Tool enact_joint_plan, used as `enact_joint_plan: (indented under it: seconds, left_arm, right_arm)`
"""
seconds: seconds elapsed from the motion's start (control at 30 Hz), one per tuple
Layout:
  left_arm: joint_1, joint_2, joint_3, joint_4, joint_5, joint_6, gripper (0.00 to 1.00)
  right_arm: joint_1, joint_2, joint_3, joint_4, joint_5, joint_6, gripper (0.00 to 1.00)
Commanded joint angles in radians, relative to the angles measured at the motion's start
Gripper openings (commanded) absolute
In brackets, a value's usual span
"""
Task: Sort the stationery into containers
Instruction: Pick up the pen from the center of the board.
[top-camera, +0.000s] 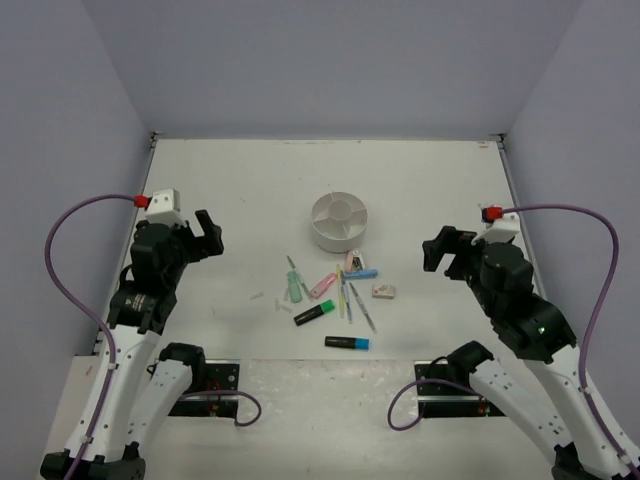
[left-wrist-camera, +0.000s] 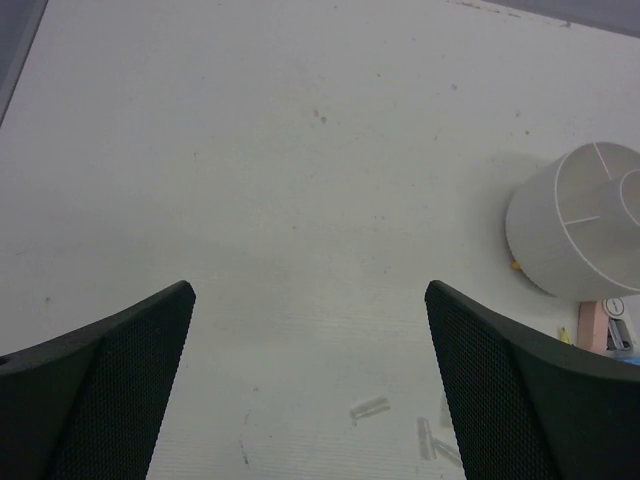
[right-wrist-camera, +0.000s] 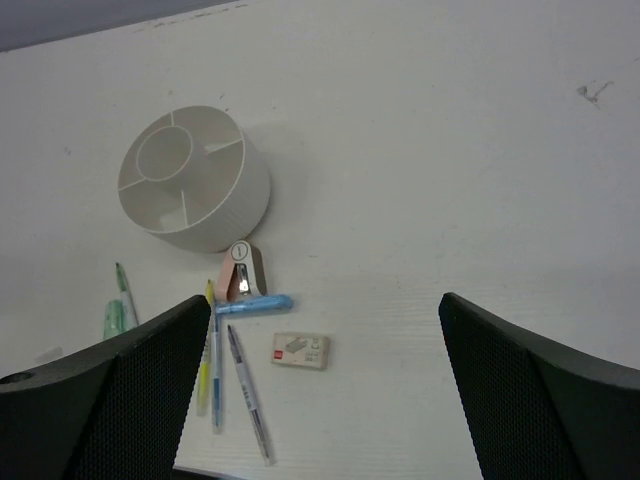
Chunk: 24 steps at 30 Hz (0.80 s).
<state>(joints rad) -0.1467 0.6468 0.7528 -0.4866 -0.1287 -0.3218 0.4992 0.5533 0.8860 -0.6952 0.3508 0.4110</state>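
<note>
Item one: round white plastic desk organiser (top-camera: 338, 222), low-walled, with wedge compartments around a central cup. It stands upright mid-table with its mouth facing up, which suits dropping items in from above; the right wrist view shows nothing inside it. Item two: loose stationery lying flat on the white table (top-camera: 230, 180), just on the near side of the organiser and between the two arms, probably so either arm can reach it. The lot includes a black-bodied green highlighter (top-camera: 314, 314); a black-bodied blue highlighter (top-camera: 347, 342), nearest the arm bases and slightly apart from the rest; a pastel pink marker (top-camera: 322, 285); a mint marker (top-camera: 294, 289); a pastel blue marker (top-camera: 361, 272); four thin pens (top-camera: 362, 306), three of them lying side by side; and a small pale boxed eraser (top-camera: 384, 291) at the right edge of the cluster. A small pink object touches the organiser's wall, and its kind cannot be made out. Left pincer (left-wrist-camera: 308, 292): fingers spread wide, holding nothing, hovering over bare table well left of the scatter. Right pincer (right-wrist-camera: 325, 300): likewise spread and empty, facing the organiser and cluster from the right. Judgement: sorting not yet begun, both arms ready for a first pick.
</note>
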Motion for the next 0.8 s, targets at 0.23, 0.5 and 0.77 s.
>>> enact_joint_plan:
  seconds: [0.23, 0.5, 0.77]
  left_arm:
    - [-0.004, 0.020, 0.018, -0.012, -0.134, -0.038, 1.00]
    - [-0.002, 0.068, 0.026, -0.022, -0.114, -0.048, 1.00]
    - [-0.004, 0.048, 0.014, -0.009, -0.085, -0.043, 1.00]
  right_arm:
    - [0.004, 0.028, -0.093, 0.189, -0.295, -0.047, 0.99]
    - [0.080, 0.493, -0.027, 0.097, -0.296, 0.032, 0.98]
    - [0.220, 0.782, -0.009, 0.125, -0.255, 0.069, 0.59]
